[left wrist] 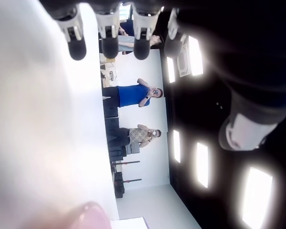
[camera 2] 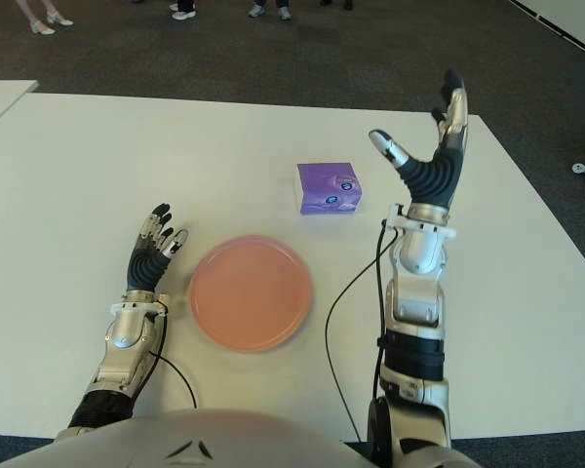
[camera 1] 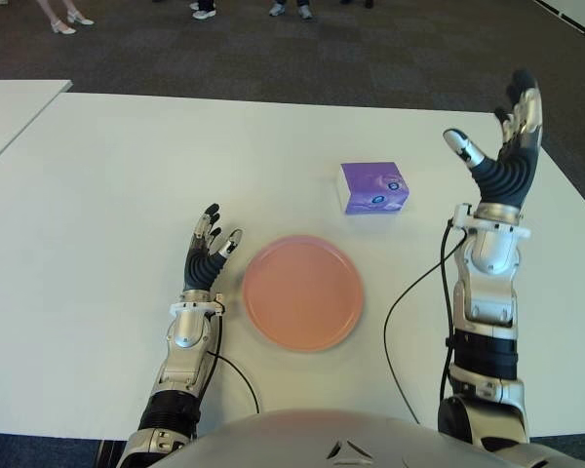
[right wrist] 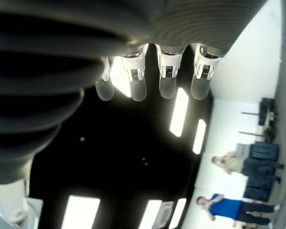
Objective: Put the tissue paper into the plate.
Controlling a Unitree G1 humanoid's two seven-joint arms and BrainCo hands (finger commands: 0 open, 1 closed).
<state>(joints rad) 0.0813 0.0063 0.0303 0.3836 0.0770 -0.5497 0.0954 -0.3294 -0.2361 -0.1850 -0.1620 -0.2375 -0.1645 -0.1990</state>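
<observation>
A purple tissue pack (camera 1: 373, 187) lies on the white table (camera 1: 127, 175), beyond the pink plate (camera 1: 302, 292) and slightly to its right. The plate holds nothing. My right hand (camera 1: 502, 132) is raised above the table to the right of the pack, fingers spread and pointing up, holding nothing. My left hand (camera 1: 211, 247) shows just left of the plate, low over the table, its fingers extended and apart, also holding nothing. Both wrist views show straight fingers against the room.
The table's far edge (camera 1: 273, 97) gives way to dark carpet, where several people's feet (camera 1: 68, 19) stand. A second white table (camera 1: 10, 107) is at the far left. A black cable (camera 1: 409, 292) hangs from my right forearm.
</observation>
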